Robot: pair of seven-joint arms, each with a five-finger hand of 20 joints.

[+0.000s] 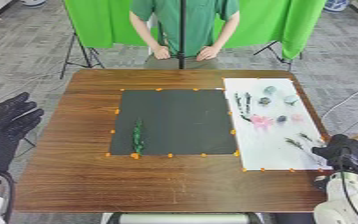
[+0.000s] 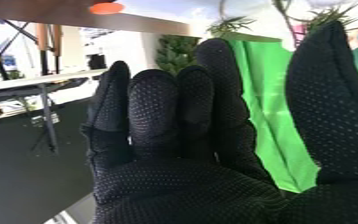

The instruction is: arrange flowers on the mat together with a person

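My left hand [image 1: 8, 125] is off the table's left edge in the head view, fingers straight and holding nothing. My right hand [image 1: 346, 152] is at the table's right edge, beside the lower right corner of the white mat [image 1: 260, 152]. In the right wrist view the right hand [image 2: 180, 185] has its fingers straight and its thumb apart, with green sprigs [image 2: 231, 24] beyond the fingertips. One green stem [image 1: 138, 136] lies on the left part of the dark mat [image 1: 184, 117]. Pink flowers [image 1: 261, 121], bluish flowers [image 1: 270, 90] and thin sprigs [image 1: 294, 143] lie on the white mat.
Orange tape pieces [image 1: 135, 156] mark the mats' edges on the brown table [image 1: 87, 182]. A person stands across the table, hands [image 1: 207, 53] held at its far edge. A dark upright pole [image 1: 182, 30] stands before the person.
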